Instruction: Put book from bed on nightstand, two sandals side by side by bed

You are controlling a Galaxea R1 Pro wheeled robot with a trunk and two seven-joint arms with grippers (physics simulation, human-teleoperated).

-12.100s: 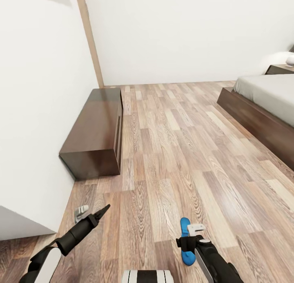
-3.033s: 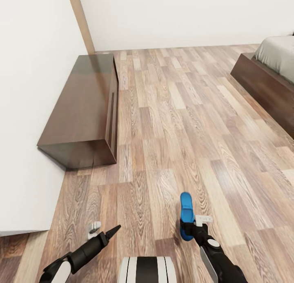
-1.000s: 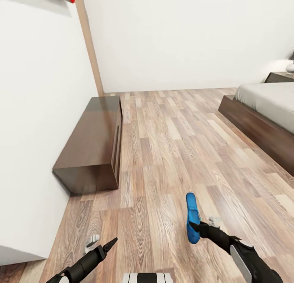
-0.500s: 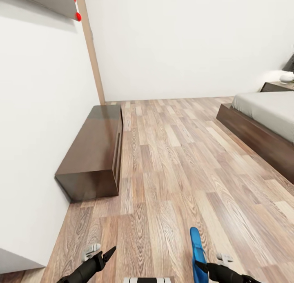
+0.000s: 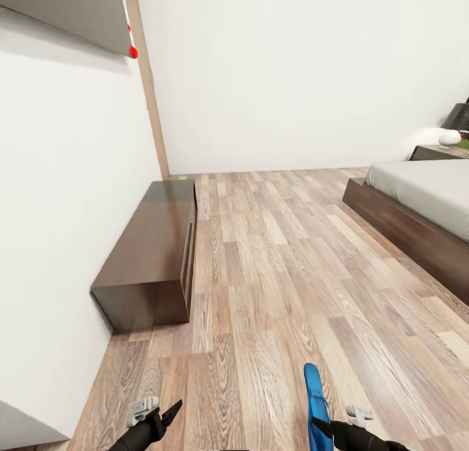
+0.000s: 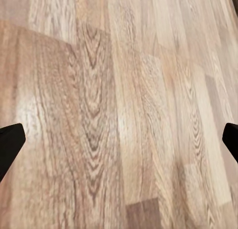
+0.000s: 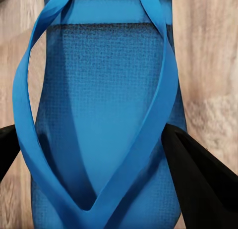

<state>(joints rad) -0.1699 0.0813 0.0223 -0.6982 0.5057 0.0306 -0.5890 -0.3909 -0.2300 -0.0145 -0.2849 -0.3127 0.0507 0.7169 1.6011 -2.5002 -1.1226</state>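
Note:
One bright blue sandal point(image 5: 315, 402) hangs on edge just above the floor at the head view's lower edge, with my right gripper point(image 5: 339, 422) shut on it. In the right wrist view the sandal's sole and straps point(image 7: 104, 105) sit between the two black fingers point(image 7: 198, 174). My left gripper point(image 5: 158, 410) is at the lower left, open and holding nothing; its fingertips point(image 6: 10, 145) stand wide apart over bare planks. The bed point(image 5: 426, 185) with its dark platform lies at the right. A nightstand point(image 5: 435, 153) stands beyond it. The book and the other sandal are out of view.
A long low dark dresser point(image 5: 153, 256) stands against the white wall on the left, by a brown door frame point(image 5: 151, 93). A white rounded object point(image 5: 449, 137) rests on the nightstand. Wood-plank floor point(image 5: 280, 256) stretches between dresser and bed.
The head camera has tilted upward, so the whole picture has slid down. Both arms now sit at the bottom edge. The right gripper still holds the blue sandal.

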